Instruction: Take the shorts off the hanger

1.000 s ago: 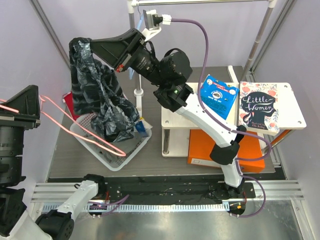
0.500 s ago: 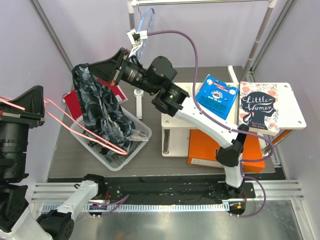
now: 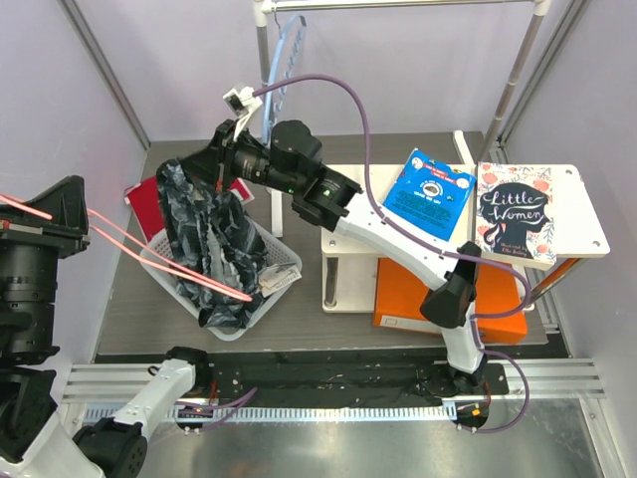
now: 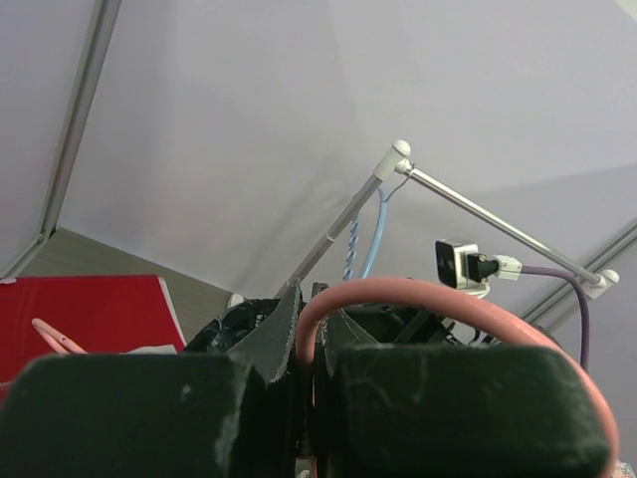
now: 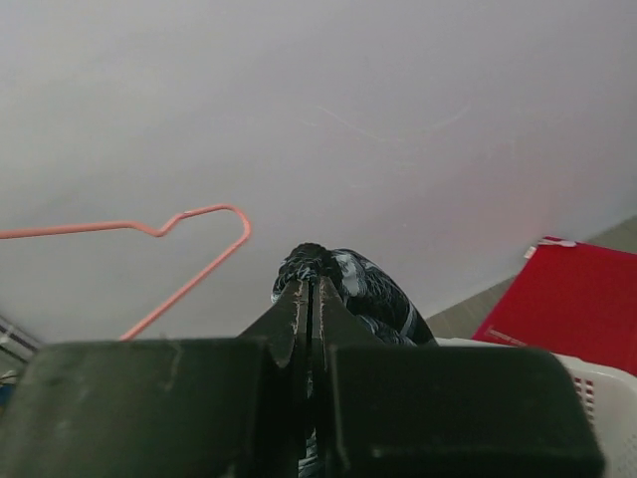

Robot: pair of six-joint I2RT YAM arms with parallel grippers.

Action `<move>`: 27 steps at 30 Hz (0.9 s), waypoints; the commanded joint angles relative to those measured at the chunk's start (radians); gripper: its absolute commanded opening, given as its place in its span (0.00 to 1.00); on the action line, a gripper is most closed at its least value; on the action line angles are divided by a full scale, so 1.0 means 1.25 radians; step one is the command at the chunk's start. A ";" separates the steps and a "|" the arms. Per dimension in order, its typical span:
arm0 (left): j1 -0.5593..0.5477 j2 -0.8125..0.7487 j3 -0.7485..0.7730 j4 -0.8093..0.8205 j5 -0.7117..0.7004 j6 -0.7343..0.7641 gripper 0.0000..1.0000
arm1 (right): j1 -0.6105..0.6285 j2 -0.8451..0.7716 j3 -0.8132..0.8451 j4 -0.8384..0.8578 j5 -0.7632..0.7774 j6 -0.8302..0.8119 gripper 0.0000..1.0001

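The shorts [image 3: 214, 249], black with a grey-white marbled print, hang from my right gripper [image 3: 184, 167] down into a white basket [image 3: 287, 263]. That gripper is shut on their top edge; the cloth [image 5: 358, 284] bulges just past the closed jaws of my right gripper [image 5: 312, 289]. My left gripper [image 3: 85, 211] at the left edge is shut on the thin pink hanger [image 3: 242, 295], whose wire [image 4: 311, 334] runs between the closed jaws of my left gripper [image 4: 311, 309]. In the top view the hanger's far corner overlaps the lower shorts. The right wrist view shows the hanger's [image 5: 189, 214] shoulder corner apart from the cloth.
A red book [image 3: 147, 199] lies behind the basket. A light-blue hanger [image 3: 286, 40] hangs on the rail at the back. To the right, a white shelf [image 3: 343, 239] carries a blue book [image 3: 430, 191] and a "Little Women" book [image 3: 516, 214], with an orange box [image 3: 398, 299] under it.
My right gripper has swung down with the shorts, lowering them from a high bunch into the basket. The left gripper and hanger shifted only slightly.
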 commanded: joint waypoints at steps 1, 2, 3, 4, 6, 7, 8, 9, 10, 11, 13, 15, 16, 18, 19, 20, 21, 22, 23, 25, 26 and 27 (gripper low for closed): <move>0.005 0.003 0.011 -0.010 -0.029 0.017 0.00 | -0.048 0.047 0.078 -0.033 -0.001 -0.067 0.01; 0.004 0.003 0.011 -0.012 -0.032 0.016 0.00 | -0.048 0.063 0.105 -0.047 -0.002 -0.085 0.01; 0.004 0.004 0.011 -0.011 -0.034 0.016 0.00 | -0.046 0.077 0.160 -0.058 -0.002 -0.091 0.01; 0.005 0.005 0.011 -0.012 -0.033 0.015 0.00 | -0.046 0.103 0.181 -0.069 -0.004 -0.091 0.01; 0.005 0.009 0.011 -0.010 -0.031 0.015 0.00 | -0.046 0.119 0.210 -0.069 -0.003 -0.089 0.01; 0.004 0.011 0.011 -0.010 -0.030 0.015 0.00 | -0.046 0.124 0.210 -0.069 0.006 -0.089 0.01; 0.005 0.014 0.012 -0.011 -0.030 0.016 0.00 | -0.046 0.124 0.206 -0.072 0.010 -0.090 0.01; 0.005 0.014 0.014 -0.011 -0.030 0.016 0.00 | -0.046 0.122 0.189 -0.075 0.010 -0.095 0.01; 0.004 0.016 0.014 -0.016 -0.031 0.017 0.00 | -0.045 0.117 0.180 -0.090 0.012 -0.095 0.01; 0.005 0.016 0.014 -0.019 -0.034 0.017 0.00 | -0.043 0.112 0.172 -0.102 0.016 -0.100 0.01; 0.005 0.015 0.011 -0.025 -0.040 0.017 0.00 | -0.024 0.102 0.147 -0.144 0.022 -0.127 0.01; 0.005 0.012 0.005 -0.026 -0.045 0.014 0.00 | -0.004 0.076 0.105 -0.171 0.040 -0.160 0.01; 0.004 0.012 0.003 -0.024 -0.045 0.014 0.00 | 0.016 0.064 0.087 -0.188 0.050 -0.186 0.04; 0.005 0.012 -0.003 -0.023 -0.044 0.010 0.00 | 0.023 0.037 0.041 -0.194 0.071 -0.190 0.14; 0.005 0.014 -0.005 -0.022 -0.044 0.010 0.00 | 0.025 0.030 0.031 -0.197 0.078 -0.180 0.25; 0.005 0.014 -0.008 -0.023 -0.042 0.008 0.00 | 0.025 0.025 0.025 -0.200 0.086 -0.176 0.31; 0.006 0.014 -0.011 -0.022 -0.042 0.003 0.00 | 0.025 0.021 0.023 -0.213 0.111 -0.176 0.37; 0.005 0.015 -0.012 -0.022 -0.040 0.000 0.00 | 0.026 0.021 0.027 -0.222 0.124 -0.176 0.48; 0.004 0.016 -0.014 -0.022 -0.037 -0.001 0.00 | 0.026 0.022 0.034 -0.231 0.137 -0.179 0.52; 0.005 0.018 -0.013 -0.022 -0.028 -0.005 0.00 | 0.025 0.022 0.062 -0.256 0.154 -0.180 0.57; 0.005 0.020 -0.012 -0.021 -0.024 -0.005 0.00 | 0.025 0.020 0.069 -0.259 0.154 -0.173 0.59; 0.005 0.021 -0.011 -0.021 -0.022 -0.006 0.00 | 0.026 0.017 0.076 -0.262 0.154 -0.166 0.61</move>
